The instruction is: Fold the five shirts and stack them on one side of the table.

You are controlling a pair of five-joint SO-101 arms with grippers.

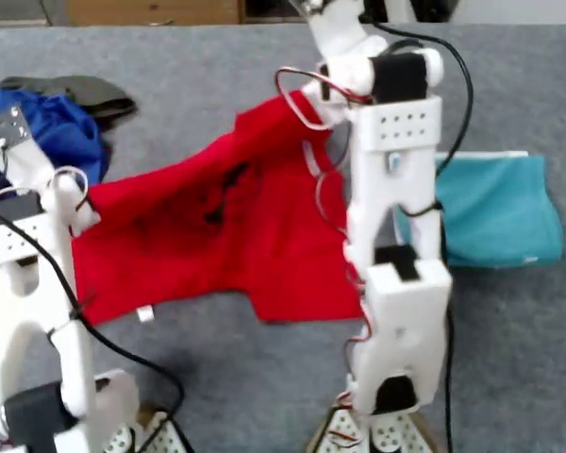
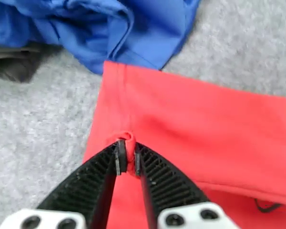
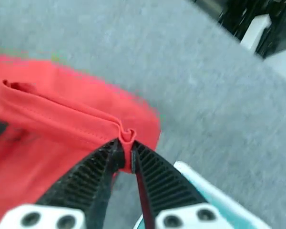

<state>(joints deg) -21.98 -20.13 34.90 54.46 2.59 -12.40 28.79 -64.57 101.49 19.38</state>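
Lying far left: a crumpled blue shirt (image 1: 61, 127) in a loose heap on the grey table (image 1: 509, 85), with a dark grey garment (image 1: 85, 92) touching its far edge.
Left gripper (image 2: 127, 160): its black ribbed jaws are closed on a small pucker of red cloth at a stitched edge of the red shirt, just beside the blue heap.
Red shirt (image 1: 217, 236): bright red with a dark print near its middle and a small white tag (image 1: 146, 313) at the near edge. Its near part lies at the table's centre and its far part is held up between the two arms, with shallow wrinkles.
Red shirt's lie: its long axis runs across the table on a slant, from the near left end at the left gripper up to the far right end. The far right corner rises in a peak towards the right arm.
Right gripper (image 3: 125, 155): its jaws are pinched tight on a fold of the red shirt's hemmed edge.
Teal shirt (image 1: 495, 212): folded into a flat rectangle on the right side of the table, just past the right arm and apart from the red shirt.
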